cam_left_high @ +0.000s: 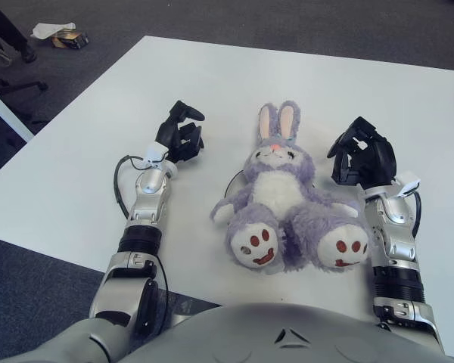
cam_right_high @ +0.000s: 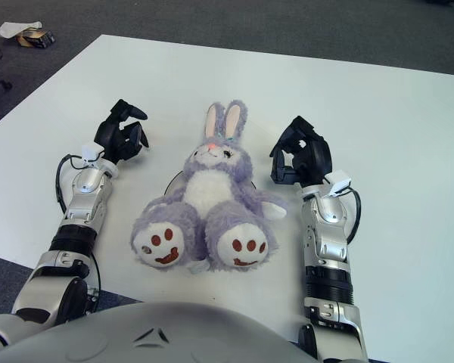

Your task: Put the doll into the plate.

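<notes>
White table (cam_left_high: 303,68) filled most of the frame, with dark carpet along the top and left edges. Purple plush bunny doll (cam_left_high: 284,200) lay on its back at centre frame, ears toward the top, white belly up, both foot soles facing the camera. A thin dark rim, probably the plate (cam_left_high: 231,184), showed at the doll's left side; the rest was hidden under the doll.

Left hand (cam_left_high: 180,136) was left of centre, beside the doll's head and apart from it, fingers loosely curled and holding nothing. Right hand (cam_left_high: 363,155) was right of centre, just beside the doll's arm, fingers also curled on nothing.

Small box with crumpled paper (cam_left_high: 66,35) lay on the carpet in the upper left corner.
</notes>
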Available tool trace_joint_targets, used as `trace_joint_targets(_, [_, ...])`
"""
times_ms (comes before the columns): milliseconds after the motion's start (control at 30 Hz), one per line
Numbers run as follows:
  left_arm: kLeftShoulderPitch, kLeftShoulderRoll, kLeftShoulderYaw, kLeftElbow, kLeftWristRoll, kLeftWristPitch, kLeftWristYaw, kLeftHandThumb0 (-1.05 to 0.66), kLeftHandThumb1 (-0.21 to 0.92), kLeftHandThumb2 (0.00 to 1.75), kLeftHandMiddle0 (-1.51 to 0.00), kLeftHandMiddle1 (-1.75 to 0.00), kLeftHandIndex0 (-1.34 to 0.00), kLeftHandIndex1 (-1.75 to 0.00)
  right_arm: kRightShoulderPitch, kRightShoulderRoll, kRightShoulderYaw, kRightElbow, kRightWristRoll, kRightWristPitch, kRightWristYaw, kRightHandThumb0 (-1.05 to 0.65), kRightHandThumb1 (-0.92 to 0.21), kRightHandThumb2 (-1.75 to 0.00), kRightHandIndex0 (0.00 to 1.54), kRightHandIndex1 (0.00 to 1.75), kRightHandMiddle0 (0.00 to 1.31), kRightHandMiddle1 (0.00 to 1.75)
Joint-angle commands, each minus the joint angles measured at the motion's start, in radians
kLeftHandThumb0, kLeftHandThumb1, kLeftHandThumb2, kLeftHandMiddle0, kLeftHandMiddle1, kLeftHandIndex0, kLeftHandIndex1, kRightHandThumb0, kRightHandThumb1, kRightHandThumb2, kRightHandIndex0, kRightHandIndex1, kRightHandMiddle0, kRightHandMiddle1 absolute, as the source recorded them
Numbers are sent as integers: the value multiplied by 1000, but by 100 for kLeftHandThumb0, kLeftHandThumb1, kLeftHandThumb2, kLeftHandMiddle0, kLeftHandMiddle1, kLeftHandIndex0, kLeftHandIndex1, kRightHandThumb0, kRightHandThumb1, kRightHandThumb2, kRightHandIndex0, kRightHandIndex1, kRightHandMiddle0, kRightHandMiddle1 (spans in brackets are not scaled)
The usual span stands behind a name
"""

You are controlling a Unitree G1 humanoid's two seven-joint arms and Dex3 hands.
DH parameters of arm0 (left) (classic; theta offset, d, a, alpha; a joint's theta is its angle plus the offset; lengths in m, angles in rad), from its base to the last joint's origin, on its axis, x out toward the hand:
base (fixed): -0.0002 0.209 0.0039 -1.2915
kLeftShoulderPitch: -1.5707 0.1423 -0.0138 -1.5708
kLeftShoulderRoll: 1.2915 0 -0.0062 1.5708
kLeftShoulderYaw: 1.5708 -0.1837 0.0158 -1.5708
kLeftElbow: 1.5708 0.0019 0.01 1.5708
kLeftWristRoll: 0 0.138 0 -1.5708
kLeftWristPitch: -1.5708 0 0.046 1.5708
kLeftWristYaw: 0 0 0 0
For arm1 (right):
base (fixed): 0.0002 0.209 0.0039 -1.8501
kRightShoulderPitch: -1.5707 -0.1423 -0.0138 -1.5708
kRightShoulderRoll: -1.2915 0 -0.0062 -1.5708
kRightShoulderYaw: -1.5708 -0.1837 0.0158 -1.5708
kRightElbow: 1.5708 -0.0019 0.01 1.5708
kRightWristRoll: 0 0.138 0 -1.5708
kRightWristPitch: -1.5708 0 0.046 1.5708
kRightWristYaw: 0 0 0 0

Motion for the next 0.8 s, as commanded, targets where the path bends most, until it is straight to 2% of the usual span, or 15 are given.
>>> trace_joint_targets(0, [164,-33,-10,72,4,-15,16,-35,90,56,-77,-175,-21,-175,169,45,2,38,-1,24,-16,-1,-16,-150,61,175,60,175])
trace_joint_targets(333, [162,-32,-16,83,6,-35,16,-35,91,54,-75,-175,-21,-175,172,42,6,20,1,51,-21,-1,-16,-150,61,175,60,174])
trace_joint_targets(767, [168,-31,-20,95,5,-59,13,-35,91,54,-76,-175,-21,-175,180,41,10,20,6,47,-10,-1,-17,-149,61,175,59,174])
